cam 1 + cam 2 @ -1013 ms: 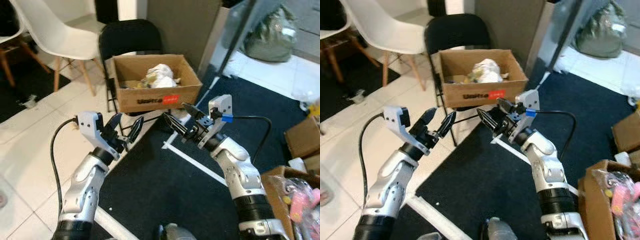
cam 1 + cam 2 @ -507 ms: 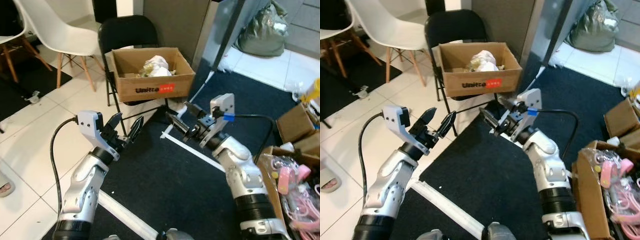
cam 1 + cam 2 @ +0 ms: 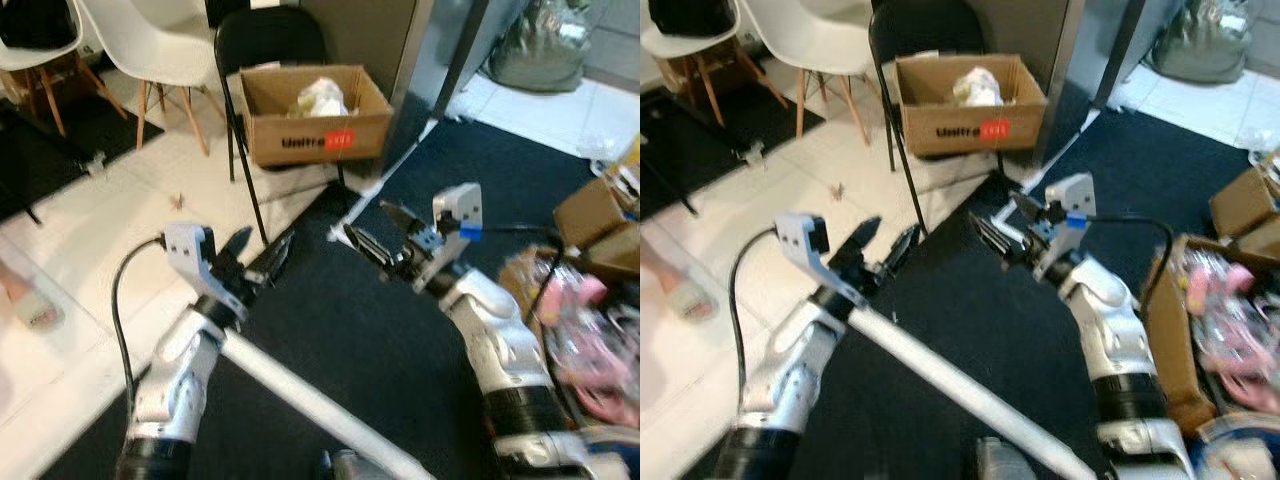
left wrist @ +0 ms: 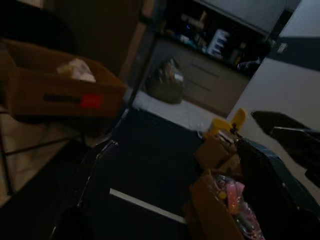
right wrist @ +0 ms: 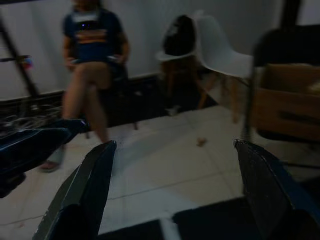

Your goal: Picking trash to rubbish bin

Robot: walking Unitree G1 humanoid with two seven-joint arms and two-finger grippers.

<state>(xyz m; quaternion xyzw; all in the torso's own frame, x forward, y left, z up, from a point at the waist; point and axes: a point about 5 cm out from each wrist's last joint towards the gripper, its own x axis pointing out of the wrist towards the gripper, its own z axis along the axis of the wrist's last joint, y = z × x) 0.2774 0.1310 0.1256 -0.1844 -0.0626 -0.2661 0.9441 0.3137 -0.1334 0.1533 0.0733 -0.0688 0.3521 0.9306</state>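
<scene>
The rubbish bin here is an open cardboard box [image 3: 315, 112] resting on a black folding chair [image 3: 262, 60], well ahead of the robot, with crumpled white trash [image 3: 326, 98] already lying inside it. So at least some rubbish looks binned. A small brown scrap [image 3: 837, 189] lies on the white tiled floor [image 3: 120, 215] to the left of the black chair; it may be the next piece, though it is too small to tell what it is.

The left gripper [image 3: 258, 262] hovers over the edge of the dark carpet [image 3: 400, 220], jaws parted and empty. The right gripper [image 3: 378, 240] is raised beside it, jaws also spread and holding nothing. With both empty, another pick-up is yet to start. White chairs [image 3: 150, 40] stand farther left, and a box of pink items [image 3: 1230, 330] sits at the right.
</scene>
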